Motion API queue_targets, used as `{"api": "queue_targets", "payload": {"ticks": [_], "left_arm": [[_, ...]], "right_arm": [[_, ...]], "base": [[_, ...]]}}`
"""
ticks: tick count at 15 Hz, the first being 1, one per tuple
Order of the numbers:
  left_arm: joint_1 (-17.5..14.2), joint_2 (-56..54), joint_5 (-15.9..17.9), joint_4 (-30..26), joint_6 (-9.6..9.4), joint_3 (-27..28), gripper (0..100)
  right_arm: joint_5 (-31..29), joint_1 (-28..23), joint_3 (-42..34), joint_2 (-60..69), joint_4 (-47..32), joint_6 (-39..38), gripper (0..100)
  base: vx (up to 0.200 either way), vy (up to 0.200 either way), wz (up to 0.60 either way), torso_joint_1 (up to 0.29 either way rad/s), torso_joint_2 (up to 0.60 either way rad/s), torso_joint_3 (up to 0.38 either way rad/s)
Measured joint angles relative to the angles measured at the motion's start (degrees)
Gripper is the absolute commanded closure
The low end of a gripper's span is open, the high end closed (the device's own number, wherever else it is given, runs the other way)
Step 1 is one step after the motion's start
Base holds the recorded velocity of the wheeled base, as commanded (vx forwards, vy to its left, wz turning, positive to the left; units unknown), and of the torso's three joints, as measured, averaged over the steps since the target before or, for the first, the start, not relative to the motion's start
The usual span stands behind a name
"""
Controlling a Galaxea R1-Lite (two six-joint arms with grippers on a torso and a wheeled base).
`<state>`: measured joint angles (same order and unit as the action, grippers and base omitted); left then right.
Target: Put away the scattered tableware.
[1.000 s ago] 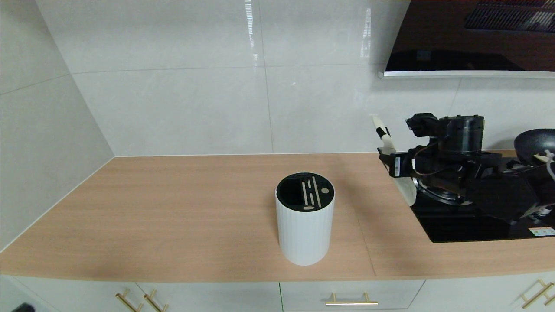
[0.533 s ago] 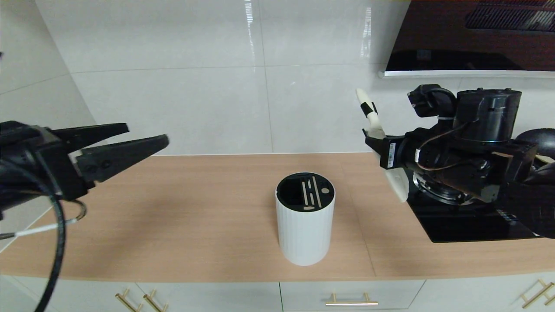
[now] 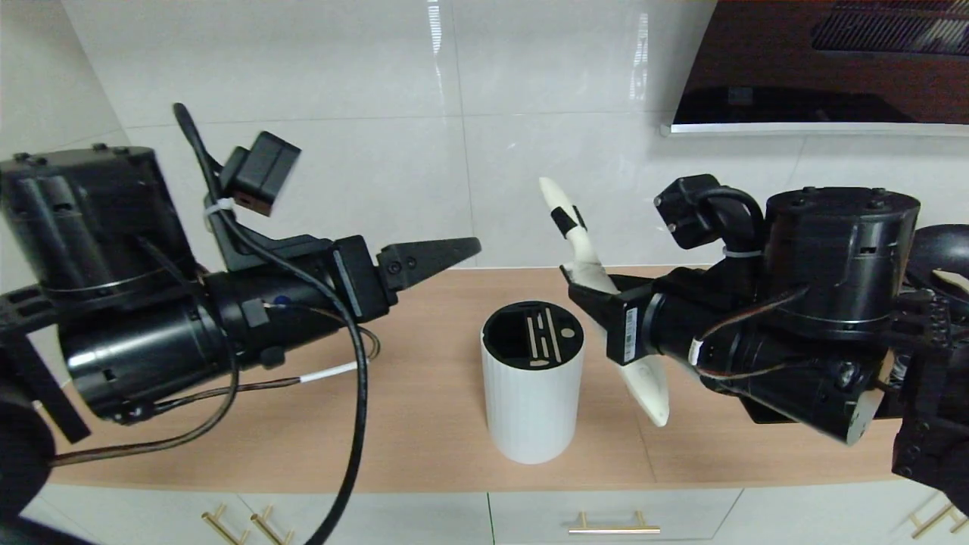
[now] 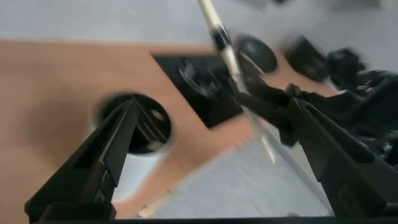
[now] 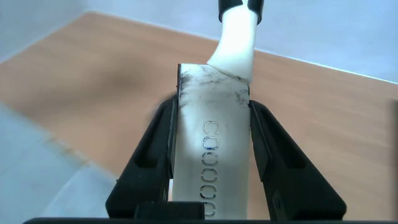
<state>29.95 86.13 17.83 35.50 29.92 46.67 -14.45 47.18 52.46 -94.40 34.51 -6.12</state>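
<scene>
**Closing in on the holder with the knife**

Since a second ago, brings the right gripper (image 3: 594,291) in from the far right to just right of the holder (image 3: 532,401). Swings the left gripper (image 3: 431,257) in from the left too, to hang over the counter (image 3: 424,431) with fingers spread apart and empty.

Risks jabbing the blade against the holder's rim or slotted lid and tipping that tall, narrow cylinder, with the knife (image 3: 581,246) tilted and not yet over any opening. Risks also a slip in the clamp, with a wide, dimpled blade pinched by its edges.

Nearest, shows the holder upright by the counter's front edge: white ribbed wall, black top with one large opening and thin slots. Just right of it, apart, keeps the cream knife (image 5: 214,137) clamped between the right jaws, blade low and near. Farther back, points the black-banded handle up toward the tiled wall.
</scene>
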Motion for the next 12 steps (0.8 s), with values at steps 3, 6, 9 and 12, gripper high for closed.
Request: {"api": "queue_targets", "payload": {"ticks": [3, 6, 9, 12], "left_arm": [[1.66, 6.57, -0.29, 11.69, 0.93, 0.16, 0], [3.15, 10.97, 0.06, 15.17, 3.80, 0.55, 0], [3.82, 13.24, -0.22, 15.43, 5.00, 1.51, 0], [3.93, 15.08, -0.46, 17.71, 7.77, 2.83, 0]], "right_arm": [[-0.66, 3.73, -0.87, -1.35, 0.33, -0.91, 100], [-1.21, 5.00, -1.06, -2.29, 0.77, -0.99, 100], [-2.22, 5.35, -1.17, -2.58, 2.22, -0.96, 100], [-2.28, 6.13, -1.50, -2.58, 2.30, -0.94, 100]], "base": [[0.000, 0.000, 0.00, 0.000, 0.00, 0.000], [0.000, 0.000, 0.00, 0.000, 0.00, 0.000], [0.000, 0.000, 0.00, 0.000, 0.00, 0.000], [0.000, 0.000, 0.00, 0.000, 0.00, 0.000]]}}
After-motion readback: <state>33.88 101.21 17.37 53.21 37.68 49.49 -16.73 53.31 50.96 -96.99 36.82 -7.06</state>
